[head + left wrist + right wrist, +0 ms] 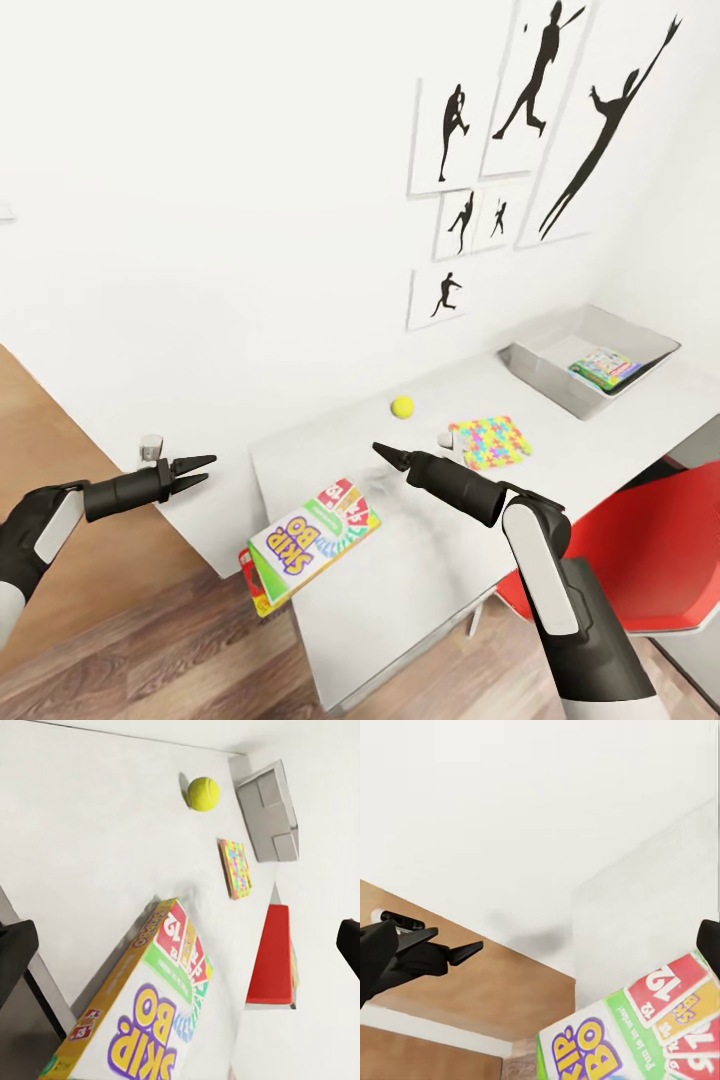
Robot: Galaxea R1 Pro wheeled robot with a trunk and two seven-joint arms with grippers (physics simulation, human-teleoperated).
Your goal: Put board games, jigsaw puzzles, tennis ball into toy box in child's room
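Observation:
A Skip-Bo board game with a green edge lies on the white table, overhanging its left edge; it is also in the left wrist view. The tennis ball rests near the wall. Beside it lies a jigsaw puzzle. The grey toy box stands at the far right with a colourful board game inside. My left gripper hangs open off the table's left side, holding nothing. My right gripper hovers open above the table between the Skip-Bo box and the ball.
A red chair is tucked under the table's right side, close to my right arm. Black silhouette prints hang on the white wall behind. Wood-plank floor lies left of and in front of the table.

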